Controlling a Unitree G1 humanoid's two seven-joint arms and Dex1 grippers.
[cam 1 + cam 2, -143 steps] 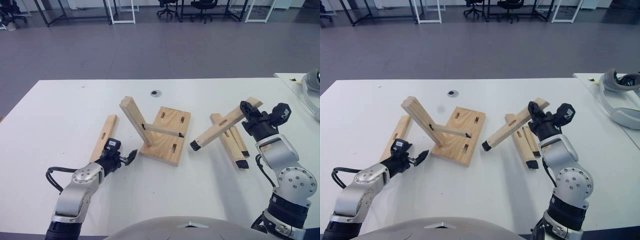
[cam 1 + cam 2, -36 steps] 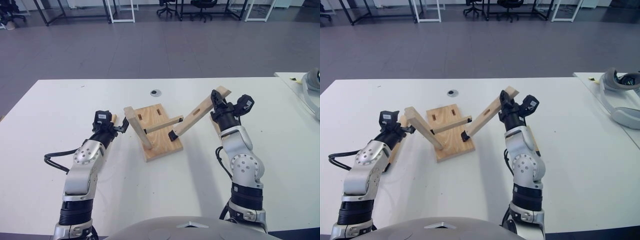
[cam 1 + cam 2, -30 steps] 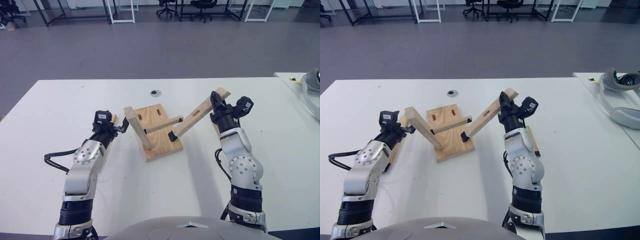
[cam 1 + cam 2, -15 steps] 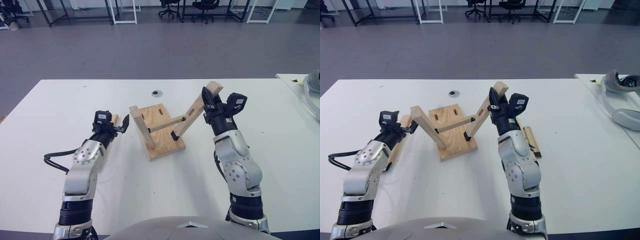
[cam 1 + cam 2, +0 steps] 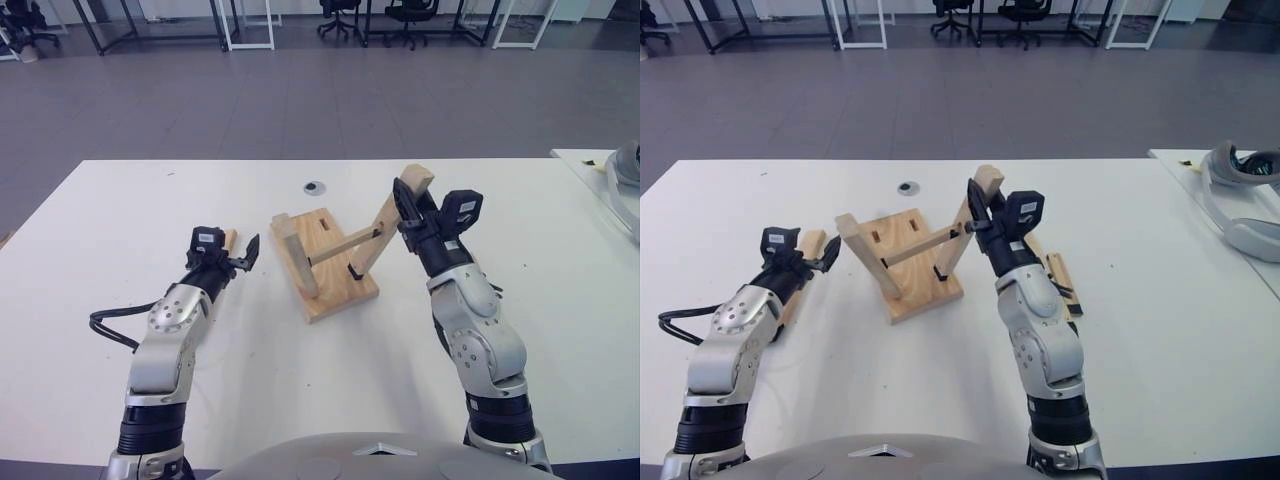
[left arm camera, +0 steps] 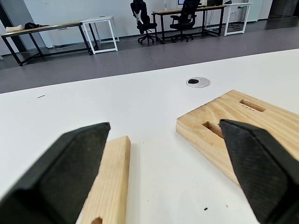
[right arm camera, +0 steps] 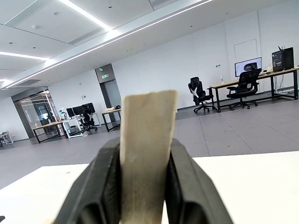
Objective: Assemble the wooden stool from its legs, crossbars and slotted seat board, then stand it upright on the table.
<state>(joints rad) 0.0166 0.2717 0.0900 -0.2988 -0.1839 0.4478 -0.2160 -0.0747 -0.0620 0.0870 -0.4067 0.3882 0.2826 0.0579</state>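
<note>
**Right hand steers a 2nd leg to the crossbar above the seat board**

The seat board lies flat mid-bench, slots up. 1 leg stands at its left edge, and the crossbar runs from it to the tilted leg. The right hand is clamped near that leg's top, probably to seat the joint. Left of the board, the left hand hovers wide open and holds nothing, by a loose leg. Bare bench lies nearer than the board, a cable port beyond it, and spare legs to its right.

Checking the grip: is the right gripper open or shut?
Shut on the pale wooden stool leg; the right gripper's black fingers press its two sides.
</note>
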